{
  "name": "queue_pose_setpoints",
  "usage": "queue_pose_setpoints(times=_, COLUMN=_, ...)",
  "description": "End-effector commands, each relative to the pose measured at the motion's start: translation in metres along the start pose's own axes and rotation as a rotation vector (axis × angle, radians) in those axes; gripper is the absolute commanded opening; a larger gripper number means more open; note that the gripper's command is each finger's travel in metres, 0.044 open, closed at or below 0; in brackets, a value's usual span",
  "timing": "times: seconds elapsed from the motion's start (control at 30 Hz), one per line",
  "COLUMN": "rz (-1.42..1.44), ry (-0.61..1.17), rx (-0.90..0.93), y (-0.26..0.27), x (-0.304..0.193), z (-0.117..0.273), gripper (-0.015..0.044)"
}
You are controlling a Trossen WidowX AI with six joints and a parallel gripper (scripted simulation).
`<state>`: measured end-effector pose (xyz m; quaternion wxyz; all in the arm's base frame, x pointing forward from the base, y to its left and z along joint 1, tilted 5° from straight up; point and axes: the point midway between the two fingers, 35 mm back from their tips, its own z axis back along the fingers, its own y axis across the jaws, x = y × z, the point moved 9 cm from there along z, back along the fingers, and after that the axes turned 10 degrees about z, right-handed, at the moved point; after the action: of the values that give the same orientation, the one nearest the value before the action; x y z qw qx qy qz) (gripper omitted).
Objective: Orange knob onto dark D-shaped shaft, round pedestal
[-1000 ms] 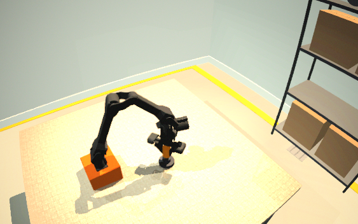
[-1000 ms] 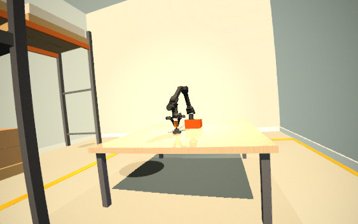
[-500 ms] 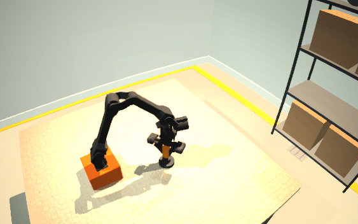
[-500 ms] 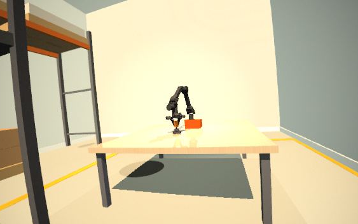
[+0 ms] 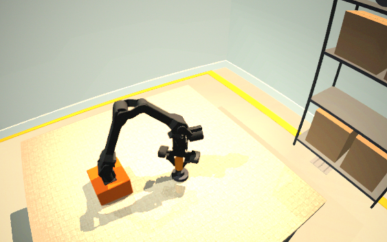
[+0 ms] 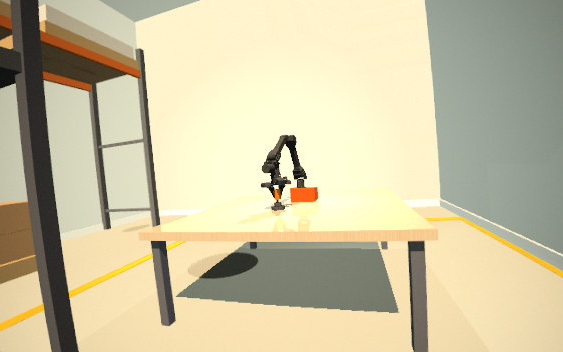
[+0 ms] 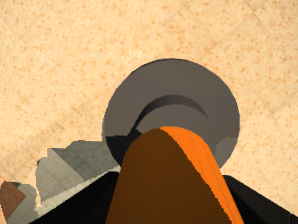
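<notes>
The orange knob (image 5: pixel 179 163) (image 6: pixel 277 194) (image 7: pixel 167 175) is upright between the fingers of my gripper (image 5: pixel 179 165) (image 6: pixel 277 196) (image 7: pixel 169 183), which is shut on it and points straight down. The round dark grey pedestal (image 5: pixel 184 176) (image 6: pixel 278 207) (image 7: pixel 170 75) stands on the table directly under the knob. In the top and exterior views a short dark piece shows between the knob's lower end and the pedestal's disc, so the knob is above the disc. In the wrist view the knob covers the shaft's top. The knob's hole and the shaft's flat side are hidden.
The arm's orange base box (image 5: pixel 116 192) (image 6: pixel 304 194) stands on the table (image 5: pixel 240 206) (image 6: pixel 289 235) to one side of the pedestal. A shelf rack with cartons (image 5: pixel 330 137) stands on the floor beyond the table.
</notes>
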<state>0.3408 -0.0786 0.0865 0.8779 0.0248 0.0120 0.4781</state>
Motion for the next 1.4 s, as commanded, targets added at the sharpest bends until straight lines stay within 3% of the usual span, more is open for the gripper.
queue_pose_setpoints(times=0.0, rz=0.007, ry=0.001, rx=-0.005, y=-0.0016, x=0.0002, z=-0.0004, gripper=0.0000)
queue_pose_setpoints(times=1.13, rz=0.007, ry=0.001, rx=-0.005, y=-0.0004, x=0.0002, z=0.0012, gripper=0.0000)
queue_pose_setpoints(times=1.37, rz=0.206, ry=0.001, rx=-0.005, y=-0.0014, x=0.0005, z=0.0026, gripper=0.0000)
